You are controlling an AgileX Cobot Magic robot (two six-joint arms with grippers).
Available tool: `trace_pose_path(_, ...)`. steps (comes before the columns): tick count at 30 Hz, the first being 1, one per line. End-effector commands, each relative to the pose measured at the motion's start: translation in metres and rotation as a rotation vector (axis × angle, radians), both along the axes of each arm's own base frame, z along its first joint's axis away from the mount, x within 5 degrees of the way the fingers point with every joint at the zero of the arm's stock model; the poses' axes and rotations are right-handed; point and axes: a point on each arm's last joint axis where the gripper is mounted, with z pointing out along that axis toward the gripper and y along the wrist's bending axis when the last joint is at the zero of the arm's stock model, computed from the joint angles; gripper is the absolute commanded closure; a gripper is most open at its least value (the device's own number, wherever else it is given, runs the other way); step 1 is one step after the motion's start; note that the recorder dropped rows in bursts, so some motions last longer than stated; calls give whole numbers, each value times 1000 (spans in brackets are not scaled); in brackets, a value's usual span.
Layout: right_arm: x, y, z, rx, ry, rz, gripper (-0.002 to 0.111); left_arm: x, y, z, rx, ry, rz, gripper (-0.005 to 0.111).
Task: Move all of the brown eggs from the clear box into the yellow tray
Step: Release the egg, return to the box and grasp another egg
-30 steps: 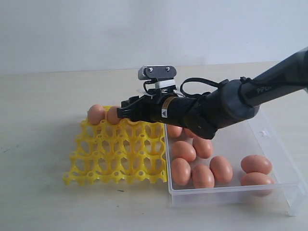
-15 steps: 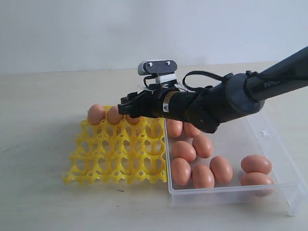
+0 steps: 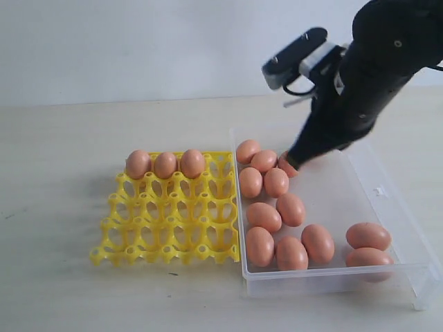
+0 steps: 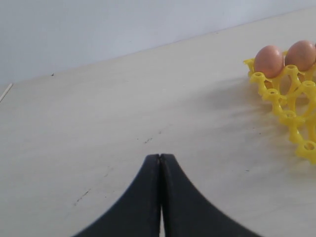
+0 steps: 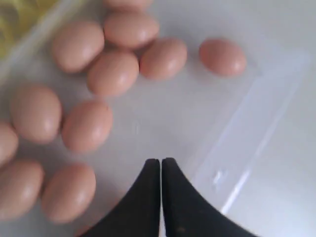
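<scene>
In the exterior view, your right gripper point(image 3: 293, 160) has left the yellow tray point(image 3: 166, 232), where it hung a second ago. It now stands over the 12 o'clock end of the clear box point(image 3: 332, 280), jaws pinched together on nothing. It leaves three brown eggs point(image 3: 165, 164) in the tray's 12 o'clock row, one more than showed before. About a dozen wait in the box, which lies at the tray's 3 o'clock. So one transfer looks finished and you are lining up the next pick; you will need to spread the jaws before you descend. The left wrist view shows the left gripper point(image 4: 160, 163) closed and empty above the bare table point(image 4: 98, 123), with a tray corner and two eggs beyond. The right wrist view shows the closed jaws above loose eggs on the box floor.
</scene>
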Motion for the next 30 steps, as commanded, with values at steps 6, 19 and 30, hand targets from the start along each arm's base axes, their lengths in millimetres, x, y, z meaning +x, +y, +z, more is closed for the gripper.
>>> trace_pose_path(6,-18,-6,-32,-122,316,101,48,0,0,2,-4,-16,-1,107)
trace_pose_path(19,-5,-13,-80,-279,414,124,40,0,0,2,-4,-16,-1,107)
trace_pose_path(30,8,-25,-103,-342,426,92,40,0,0,2,-4,-16,-1,107)
